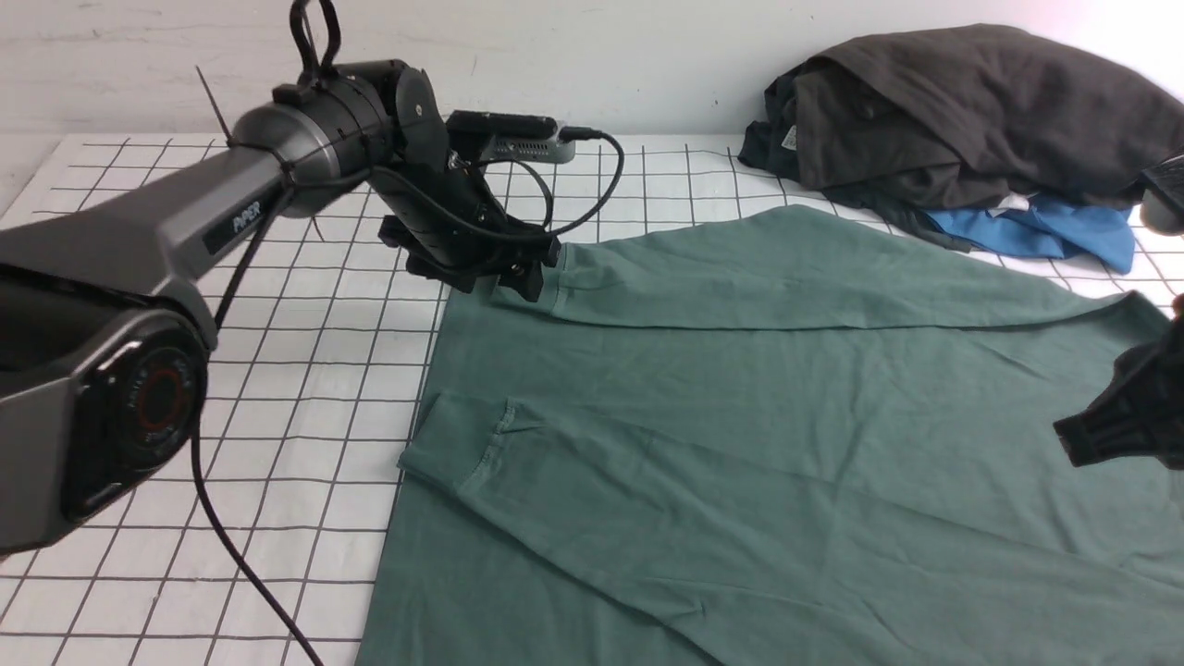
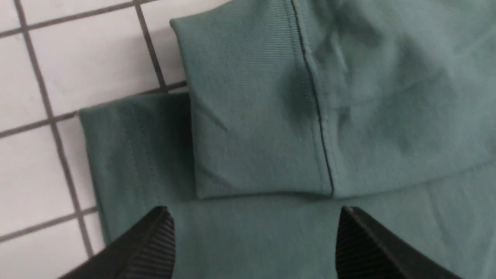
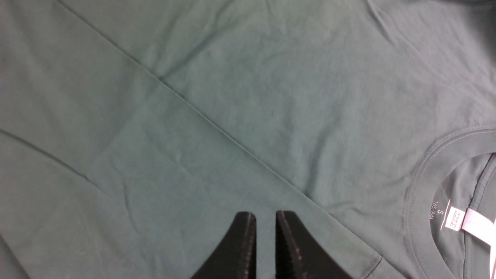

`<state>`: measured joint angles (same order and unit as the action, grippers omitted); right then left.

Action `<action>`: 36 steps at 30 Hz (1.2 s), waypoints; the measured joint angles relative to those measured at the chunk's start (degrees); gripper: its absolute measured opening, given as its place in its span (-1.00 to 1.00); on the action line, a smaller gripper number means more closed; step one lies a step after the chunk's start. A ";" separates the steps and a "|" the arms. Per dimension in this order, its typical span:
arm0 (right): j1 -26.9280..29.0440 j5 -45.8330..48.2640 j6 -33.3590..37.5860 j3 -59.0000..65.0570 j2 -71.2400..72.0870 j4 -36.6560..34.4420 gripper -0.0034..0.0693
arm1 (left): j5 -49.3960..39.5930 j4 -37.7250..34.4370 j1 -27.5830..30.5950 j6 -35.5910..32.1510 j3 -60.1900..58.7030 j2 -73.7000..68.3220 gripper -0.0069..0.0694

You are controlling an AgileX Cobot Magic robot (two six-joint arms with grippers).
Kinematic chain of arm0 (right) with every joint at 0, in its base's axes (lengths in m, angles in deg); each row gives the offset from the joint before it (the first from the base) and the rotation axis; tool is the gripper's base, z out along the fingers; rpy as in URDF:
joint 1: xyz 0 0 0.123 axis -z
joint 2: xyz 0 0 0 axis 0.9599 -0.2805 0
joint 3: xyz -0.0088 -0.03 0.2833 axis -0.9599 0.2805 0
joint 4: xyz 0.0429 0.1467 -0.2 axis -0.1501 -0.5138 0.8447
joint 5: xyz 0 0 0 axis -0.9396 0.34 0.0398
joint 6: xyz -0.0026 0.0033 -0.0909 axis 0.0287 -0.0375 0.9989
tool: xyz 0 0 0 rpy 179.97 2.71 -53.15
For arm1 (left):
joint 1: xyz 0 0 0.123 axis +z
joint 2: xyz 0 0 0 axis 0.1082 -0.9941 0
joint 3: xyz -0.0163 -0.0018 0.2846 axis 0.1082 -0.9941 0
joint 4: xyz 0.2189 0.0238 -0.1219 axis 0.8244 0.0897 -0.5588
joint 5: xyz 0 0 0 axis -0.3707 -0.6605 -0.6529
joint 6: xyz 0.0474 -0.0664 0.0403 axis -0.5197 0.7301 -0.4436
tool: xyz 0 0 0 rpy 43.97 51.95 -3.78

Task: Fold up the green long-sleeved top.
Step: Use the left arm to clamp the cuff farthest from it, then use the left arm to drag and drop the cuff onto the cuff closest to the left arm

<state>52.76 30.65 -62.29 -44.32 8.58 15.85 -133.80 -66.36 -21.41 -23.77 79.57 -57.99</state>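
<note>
Label (image 3: 471,224) inside green top (image 3: 232,116): print reads size S, 165/84A.

Green long-sleeved top (image 1: 786,416) lies flat on white gridded table (image 1: 305,370), both sleeves folded across the body. Left gripper (image 1: 523,273) sits at the far sleeve's cuff (image 1: 578,268). Right gripper (image 1: 1078,442) is over the top at the right edge, partly cropped. Dark garment heap (image 1: 971,111) and blue garment (image 1: 1054,236) are at back right.
</note>
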 joint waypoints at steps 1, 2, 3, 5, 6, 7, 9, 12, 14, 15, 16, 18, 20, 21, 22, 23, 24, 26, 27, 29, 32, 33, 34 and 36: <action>0.00 0.00 0.00 0.00 -0.22 0.06 -0.70 | 0.12 -0.02 0.00 0.48 1.10 -1.31 0.52; 0.00 -0.02 0.00 0.00 -0.35 0.11 -0.70 | 0.45 -0.07 0.00 0.74 2.11 -2.50 0.52; 0.00 -0.07 0.00 0.00 -0.40 0.11 -0.69 | 0.81 -0.15 0.00 1.11 2.85 -3.36 0.52; 0.00 -0.27 0.00 0.00 -0.45 0.11 -0.69 | 1.55 -0.38 0.00 1.67 4.52 -4.78 0.52; 0.00 -0.33 0.00 0.00 -0.45 0.11 -0.69 | 2.04 -0.47 0.00 1.82 5.06 -5.16 0.52; 0.00 -0.33 0.00 -0.06 -0.45 0.11 -0.69 | 2.78 -0.52 0.00 1.98 5.55 -5.71 0.51; 0.00 -0.40 0.05 -0.10 -0.45 0.11 -0.69 | 3.00 -0.59 0.00 2.44 5.97 -6.02 0.48; 0.00 -0.45 0.05 -0.16 -0.45 0.17 -0.68 | 3.20 -0.47 0.06 3.09 6.17 -6.13 0.26; 0.00 -0.45 0.05 -0.21 -0.45 0.17 -0.68 | 3.13 -0.36 0.06 3.09 6.17 -6.13 0.12; 0.00 -0.45 0.05 -0.21 -0.45 0.17 -0.68 | 2.73 -0.36 0.06 3.09 6.17 -6.13 -0.09; 0.00 -0.45 0.05 -0.21 -0.45 0.17 -0.68 | 2.29 -0.36 0.06 3.09 6.17 -6.13 -0.27; 0.00 -0.52 0.05 -0.21 -0.45 0.17 -0.68 | 1.31 -0.36 0.06 3.03 6.17 -5.94 -0.54; 0.00 -0.75 0.05 -0.21 -0.45 0.17 -0.68 | -0.11 -0.47 0.06 2.33 6.17 -5.29 -0.72; 0.00 -0.91 0.05 -0.21 -0.45 0.17 -0.68 | -1.11 -0.47 0.06 1.69 6.11 -4.74 -0.76; 0.00 -0.96 0.05 -0.21 -0.45 0.17 -0.68 | -2.18 -0.47 0.06 1.09 6.11 -3.92 -0.78; 0.00 -1.03 0.05 -0.21 -0.45 0.17 -0.68 | -2.45 -0.47 0.06 0.93 6.11 -3.75 -0.78; 0.00 -1.22 0.05 -0.21 -0.45 0.17 -0.68 | -4.34 -0.53 0.06 -0.12 6.11 -2.36 -0.79; 0.00 -1.62 0.05 -0.21 -0.45 0.17 -0.68 | -8.20 -0.59 0.06 -1.45 6.11 0.38 -0.79; 0.00 -1.93 0.05 -0.21 -0.45 0.17 -0.68 | -10.35 -0.59 0.06 -1.83 6.11 1.77 -0.79; 0.00 -2.00 0.05 -0.21 -0.45 0.22 -0.68 | -14.27 -0.59 0.06 -2.77 6.11 4.41 -0.79; 0.00 -2.00 0.05 -0.21 -0.45 0.51 -0.68 | -18.69 -0.59 0.06 -3.38 5.25 8.94 -0.79; 0.00 -2.00 0.05 -0.21 -0.45 0.57 -0.68 | -19.00 -0.59 0.06 -3.47 3.90 10.91 -0.79; 0.00 -1.79 0.05 -0.21 -0.45 0.57 -0.68 | -19.20 -0.59 0.06 -3.47 1.96 13.02 -0.79; 0.00 -1.09 0.05 -0.21 -0.38 0.57 -0.68 | -19.54 -0.59 0.06 -3.51 -3.64 17.66 -0.79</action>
<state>52.76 29.56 -62.24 -44.53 8.20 16.42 -153.34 -66.94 -21.35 -27.28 75.93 -40.33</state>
